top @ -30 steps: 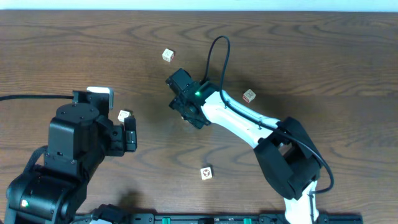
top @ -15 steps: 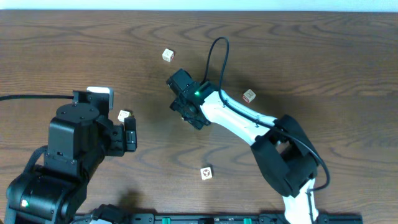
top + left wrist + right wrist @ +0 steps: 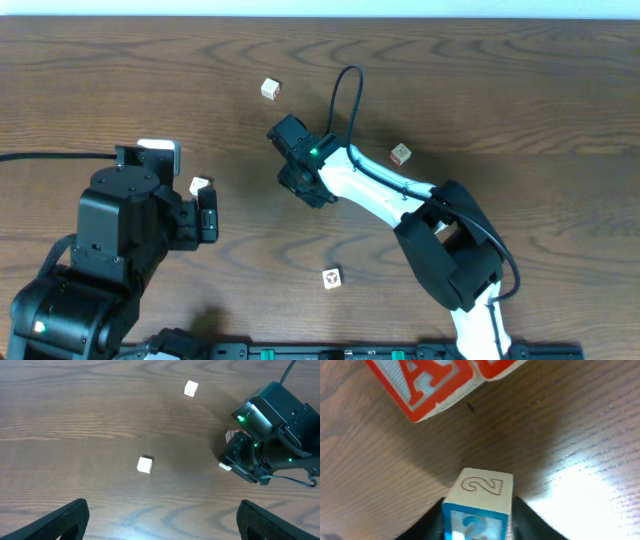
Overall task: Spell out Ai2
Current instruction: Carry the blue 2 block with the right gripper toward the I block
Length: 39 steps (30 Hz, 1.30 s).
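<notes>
Dark wood-grain tabletop (image 3: 520,90) fills every view, with the lettered blocks scattered over it; the right jaws, at the end of the right arm (image 3: 380,190), are clamped on the "2" block (image 3: 481,495), one finger on each side. Its pale top face carries an embossed 2, and a blue face below shows a second 2; whether it rests on the wood or hangs just above it I cannot tell. Near it, at the top of the wrist view, lies the "A" block (image 3: 420,385), a red A on a pale blue face in a red border; touching its side is a second red-edged block (image 3: 495,366), whose letter is cut off and unreadable.

By my reading the word is well along: A is down, its neighbour is probably the i, and the 2 has yet to be set in line beside that neighbour and released.

Left jaws stand wide apart and empty over bare wood, well away from the work; spare blocks (image 3: 270,89) (image 3: 400,154) (image 3: 331,278) (image 3: 199,185) lie apart, their faces too small to read.
</notes>
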{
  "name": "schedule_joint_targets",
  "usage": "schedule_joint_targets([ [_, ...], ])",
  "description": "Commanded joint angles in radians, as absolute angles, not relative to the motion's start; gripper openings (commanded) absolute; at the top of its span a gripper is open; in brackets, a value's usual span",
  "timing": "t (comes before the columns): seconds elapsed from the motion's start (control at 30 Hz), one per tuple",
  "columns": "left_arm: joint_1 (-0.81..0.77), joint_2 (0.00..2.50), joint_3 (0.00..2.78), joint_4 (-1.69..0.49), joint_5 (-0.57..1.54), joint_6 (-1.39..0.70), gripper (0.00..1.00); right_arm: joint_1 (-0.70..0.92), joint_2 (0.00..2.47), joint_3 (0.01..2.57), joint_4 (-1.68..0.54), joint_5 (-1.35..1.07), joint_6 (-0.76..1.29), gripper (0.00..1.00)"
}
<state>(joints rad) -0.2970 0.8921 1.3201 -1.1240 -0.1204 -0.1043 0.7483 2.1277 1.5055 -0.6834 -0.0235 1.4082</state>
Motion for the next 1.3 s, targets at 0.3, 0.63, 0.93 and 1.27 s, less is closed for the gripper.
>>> schedule_joint_targets([
  [0.3,-0.295,0.891,1.333,-1.129,-0.142,-0.101,0.95,0.748,2.129,1.532,-0.686,-0.002,1.24,0.16],
  [0.63,-0.295,0.891,1.333,-1.125,-0.142,-0.101,0.95,0.741,1.957,1.536,-0.77,0.186,0.932,0.18],
  [0.93,-0.295,0.891,1.333,-1.12,-0.141,-0.113,0.95,0.626,1.873,1.536,-0.912,0.249,0.796,0.16],
  [1.27,-0.295,0.897,1.333,-1.104,-0.141,-0.113,0.95,0.468,1.909,1.536,-0.931,0.075,0.767,0.15],
])
